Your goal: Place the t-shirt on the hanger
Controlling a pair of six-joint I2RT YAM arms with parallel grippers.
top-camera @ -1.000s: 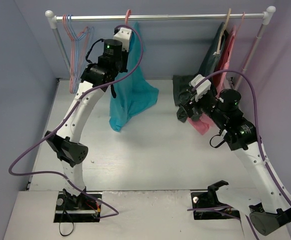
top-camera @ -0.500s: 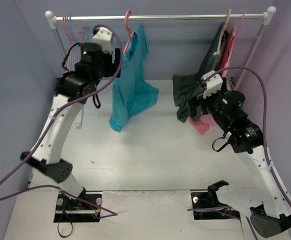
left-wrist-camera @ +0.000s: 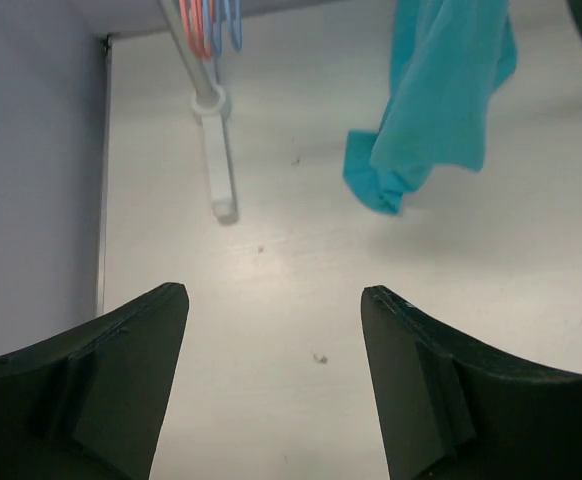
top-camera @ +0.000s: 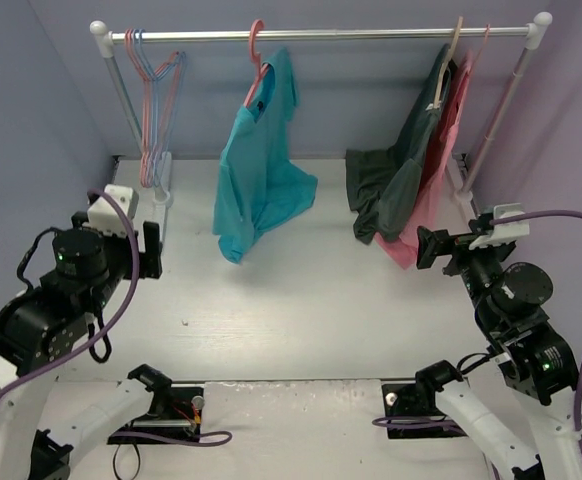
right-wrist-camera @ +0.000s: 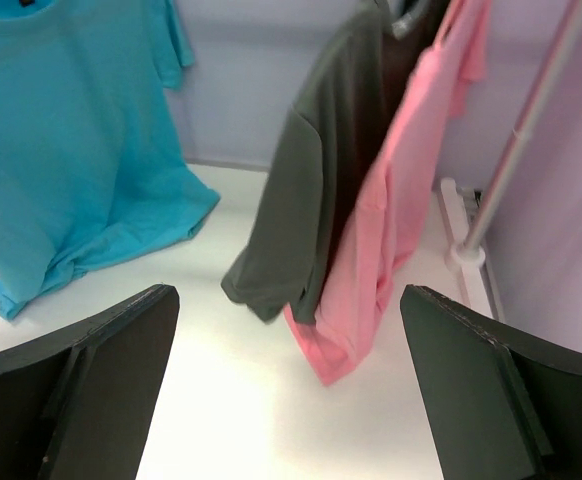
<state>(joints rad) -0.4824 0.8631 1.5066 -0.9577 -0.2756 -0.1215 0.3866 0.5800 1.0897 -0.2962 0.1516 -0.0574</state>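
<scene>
A thin metal clothes rail (top-camera: 371, 33) on 2 white uprights spans the far side of the white table (top-camera: 311, 290). 1 teal short-sleeved cotton t-shirt (top-camera: 261, 170) hangs from it left of centre, on 1 thin salmon-pink plastic hanger (top-camera: 255, 45) whose curved hook is over the rail. The hanger sits tilted in the neck and the shirt droops unevenly. Its wrinkled lower end lies bunched on the table.

At the far left end of the rail hangs a cluster of thin pink and light-blue hangers (top-camera: 154, 90); their exact number is hard to tell. At the far right hang 2 more garments, touching each other: 1 dark grey-green garment (top-camera: 396, 185) on a wooden hanger (top-camera: 455, 40), and 1 pink garment (top-camera: 433, 190) just to its right.

The 2 arms are at the near side, well apart from the t-shirt. The left gripper (top-camera: 151, 250) is at the near left, its 2 fingers spread and grasping nothing, with bare table between them in the wrist view. The right gripper (top-camera: 433, 247) is at the right, near the pink garment's lower end, with its 2 fingers spread wide and also empty.
</scene>
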